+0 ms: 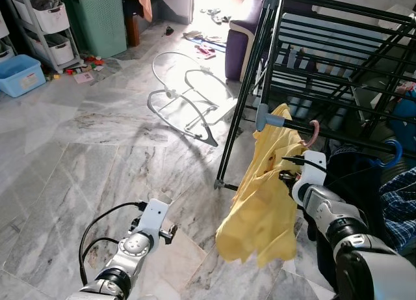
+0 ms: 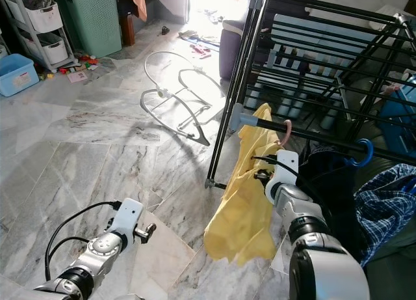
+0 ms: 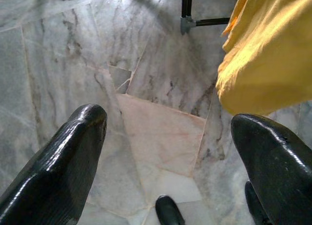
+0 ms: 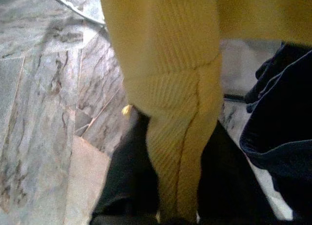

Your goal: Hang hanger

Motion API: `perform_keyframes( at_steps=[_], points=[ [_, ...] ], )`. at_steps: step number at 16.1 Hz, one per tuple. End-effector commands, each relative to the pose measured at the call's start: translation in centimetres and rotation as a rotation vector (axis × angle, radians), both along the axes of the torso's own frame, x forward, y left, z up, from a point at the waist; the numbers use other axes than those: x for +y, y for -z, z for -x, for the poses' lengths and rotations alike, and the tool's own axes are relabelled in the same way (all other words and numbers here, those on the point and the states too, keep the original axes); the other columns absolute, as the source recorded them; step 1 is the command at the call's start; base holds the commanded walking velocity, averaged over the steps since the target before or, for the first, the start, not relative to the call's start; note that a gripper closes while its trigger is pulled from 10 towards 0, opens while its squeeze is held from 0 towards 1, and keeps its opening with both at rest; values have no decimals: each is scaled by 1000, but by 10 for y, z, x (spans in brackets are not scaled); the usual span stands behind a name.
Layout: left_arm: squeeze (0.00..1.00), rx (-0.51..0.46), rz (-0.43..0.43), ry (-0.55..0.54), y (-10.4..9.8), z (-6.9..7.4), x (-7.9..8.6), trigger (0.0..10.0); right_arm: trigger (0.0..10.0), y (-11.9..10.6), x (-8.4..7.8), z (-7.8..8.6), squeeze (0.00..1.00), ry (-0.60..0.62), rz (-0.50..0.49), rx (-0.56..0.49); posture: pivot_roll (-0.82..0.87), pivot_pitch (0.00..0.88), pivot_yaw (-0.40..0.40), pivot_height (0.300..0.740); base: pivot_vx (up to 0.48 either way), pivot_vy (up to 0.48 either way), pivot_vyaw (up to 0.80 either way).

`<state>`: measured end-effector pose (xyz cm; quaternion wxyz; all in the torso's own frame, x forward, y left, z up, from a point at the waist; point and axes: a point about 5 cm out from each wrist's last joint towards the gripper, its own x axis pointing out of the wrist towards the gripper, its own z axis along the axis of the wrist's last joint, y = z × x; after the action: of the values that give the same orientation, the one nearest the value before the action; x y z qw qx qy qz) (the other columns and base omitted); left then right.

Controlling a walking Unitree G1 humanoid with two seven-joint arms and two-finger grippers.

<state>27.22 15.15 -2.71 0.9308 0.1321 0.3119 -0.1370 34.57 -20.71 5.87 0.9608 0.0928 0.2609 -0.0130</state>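
Hanging off the black drying rack (image 1: 338,85) is one yellow shirt (image 1: 263,196) on a pink hanger (image 1: 314,133), with one blue hanger (image 1: 392,153) further along. Right gripper (image 1: 286,175) has its jaws pinched on the shirt fabric; left gripper (image 3: 165,137) hovers above the marble floor (image 1: 97,150), jaws spread apart.

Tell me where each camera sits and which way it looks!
Left eye view: on the head, looking forward and down at the floor, rack and yellow shirt; both arms show.
Right eye view: beside it, same scene, the pink hanger hooked on the rack.
Left wrist view: on the left wrist, looking down past the open left claw at the floor.
Right wrist view: on the right wrist, looking along the right claw closed on the shirt.
All four share the shirt.
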Motion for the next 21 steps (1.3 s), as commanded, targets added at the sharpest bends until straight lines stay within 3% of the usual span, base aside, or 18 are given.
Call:
perform_keyframes(
  at_steps=[1, 5, 10, 15, 21],
  points=[
    [0, -8, 20, 22, -2, -1, -7, 10000, 10000, -5, -5, -1, 1000, 29, 15, -43, 161, 74, -115, 740, 0, 0, 0],
    [0, -109, 144, 46, -20, -17, -19, 10000, 10000, -2, -7, 17, 1000, 82, 54, -126, 125, 66, -110, 740, 0, 0, 0],
    [0, -186, 221, 78, -38, -31, -28, 10000, 10000, 1, -9, 44, 1000, 147, 110, -168, 101, 50, -97, 740, 0, 0, 0],
    [0, -205, 181, 139, -48, -41, -31, 10000, 10000, -18, -14, 66, 1000, 267, 108, -325, 29, 17, -62, 740, 0, 0, 0],
    [0, -151, 84, 113, -40, -39, -38, 10000, 10000, 6, -25, 111, 1000, 356, 143, -269, -28, 0, -35, 740, 0, 0, 0]
  ],
)
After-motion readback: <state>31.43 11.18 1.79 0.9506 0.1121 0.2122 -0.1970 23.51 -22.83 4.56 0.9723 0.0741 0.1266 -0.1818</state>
